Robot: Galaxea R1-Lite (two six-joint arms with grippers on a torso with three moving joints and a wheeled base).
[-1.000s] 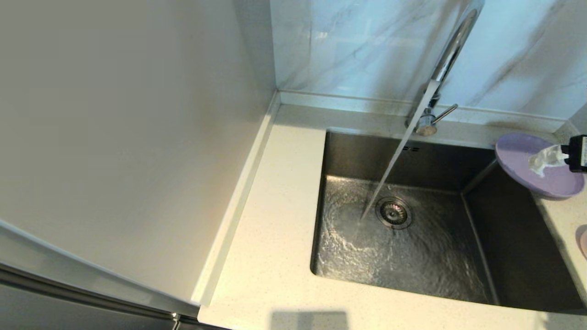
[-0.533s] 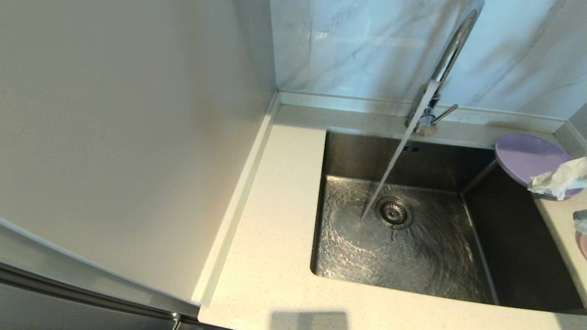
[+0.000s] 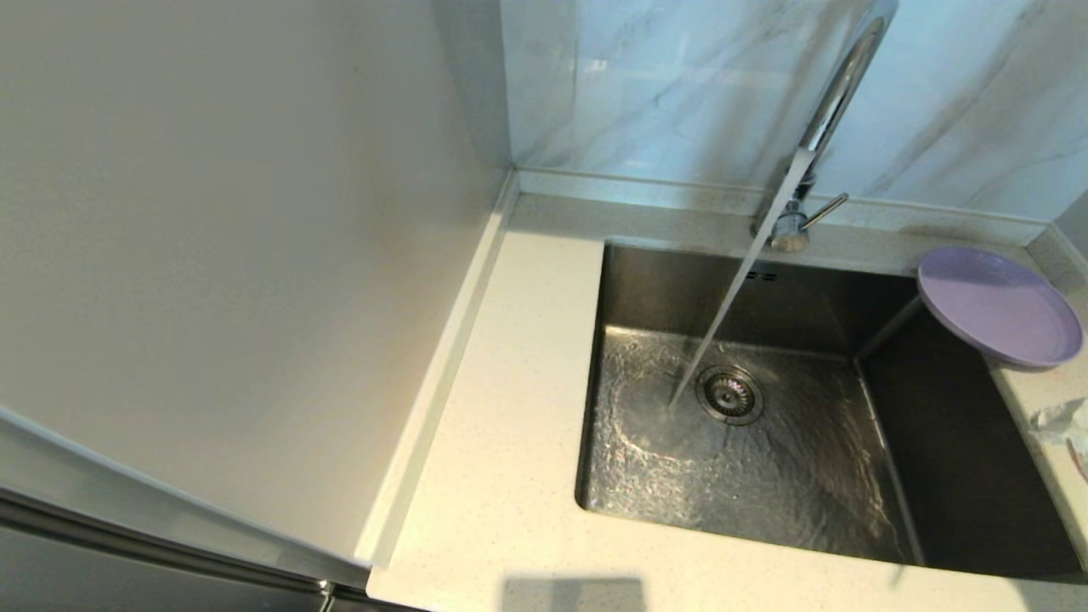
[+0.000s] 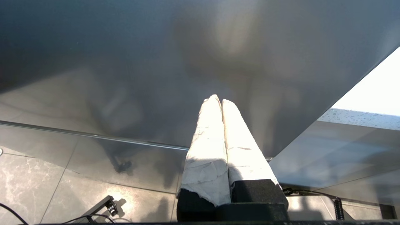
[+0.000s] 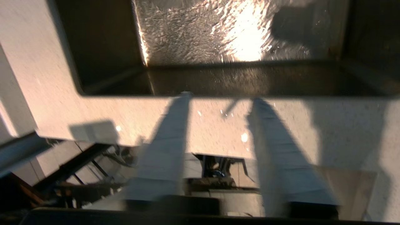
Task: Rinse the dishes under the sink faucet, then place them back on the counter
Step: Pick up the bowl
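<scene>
The sink faucet (image 3: 837, 81) runs a steady stream into the sink (image 3: 748, 459), landing just left of the drain strainer (image 3: 729, 393). The lavender plate (image 3: 999, 306) lies on the table (image 3: 501, 476) at the sink's far right corner, its left edge overhanging the basin. At the right edge of the head view a pale crumpled tip (image 3: 1058, 421) and a sliver of pink, probably the bowl (image 3: 1081, 459), are barely visible.

The right gripper (image 5: 220, 103) hangs over the table's near strip beside the sink, its fingers (image 5: 168, 147) parted with nothing between them. The left gripper (image 4: 220, 101) is parked off the work, its wrapped fingers pressed together and empty.

The step in hand appears to be going for a dish. To do it well, the right gripper should approach the chosen rim squarely, with one finger above and one below, and close firmly before lifting, since the surfaces are likely wet and slippery. The dish should then be tilted under the stream so that water sheets into the basin.

No brand, label or writing can be read anywhere.
</scene>
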